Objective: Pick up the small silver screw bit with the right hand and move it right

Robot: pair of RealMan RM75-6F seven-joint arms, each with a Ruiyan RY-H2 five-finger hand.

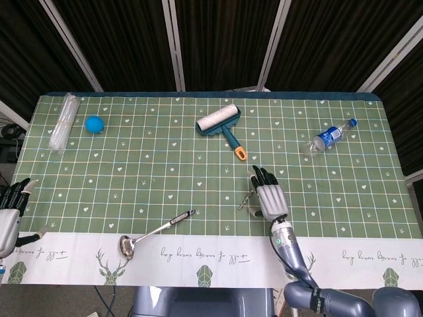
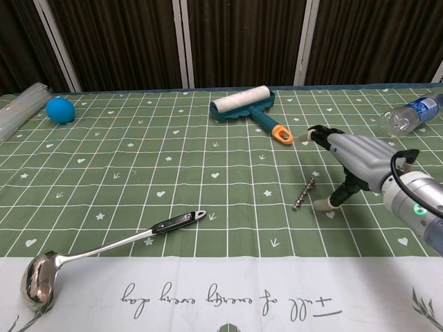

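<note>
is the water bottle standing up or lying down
Lying down. The water bottle rests on its side on the green tablecloth, cap toward the far right edge.

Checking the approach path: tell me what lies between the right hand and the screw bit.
Nothing: in the chest view only bare green cloth separates the right hand from the small silver screw bit, with the thumb tip just beside it.
</note>
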